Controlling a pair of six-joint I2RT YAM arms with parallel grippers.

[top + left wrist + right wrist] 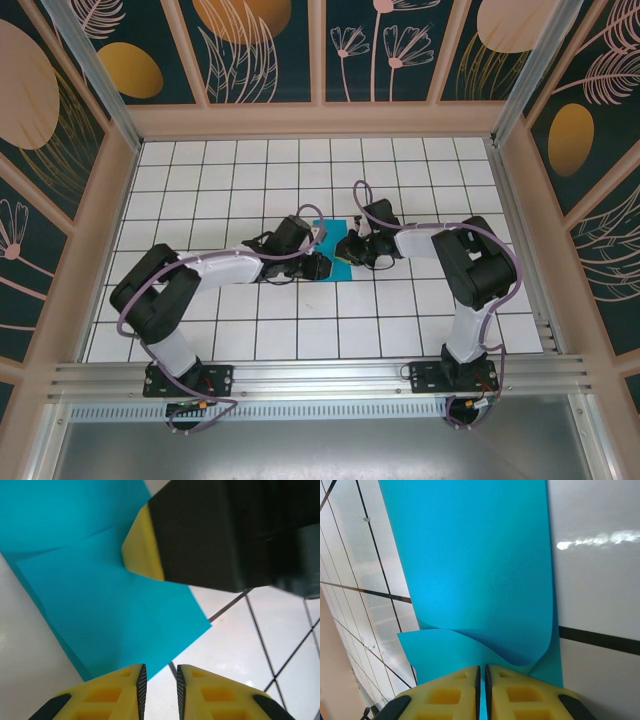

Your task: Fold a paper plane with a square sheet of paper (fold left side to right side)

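Observation:
The teal square sheet of paper [332,230] lies on the white grid table between the two arms. My right gripper [482,669] is shut on the near edge of the sheet [475,570], and that part curls up off the table in a soft bend. In the left wrist view the sheet [100,595] shows a crease, and one yellow finger of the right gripper [145,550] rests over it. My left gripper [160,672] stands slightly open just off the sheet's corner, with only table in its gap. From above, the left gripper [318,265] and the right gripper [348,248] sit close together.
The white grid table [250,330] is boxed in by wooden-framed walls [320,118] at the back and on both sides. A metal rail [320,375] with both arm bases runs along the near edge.

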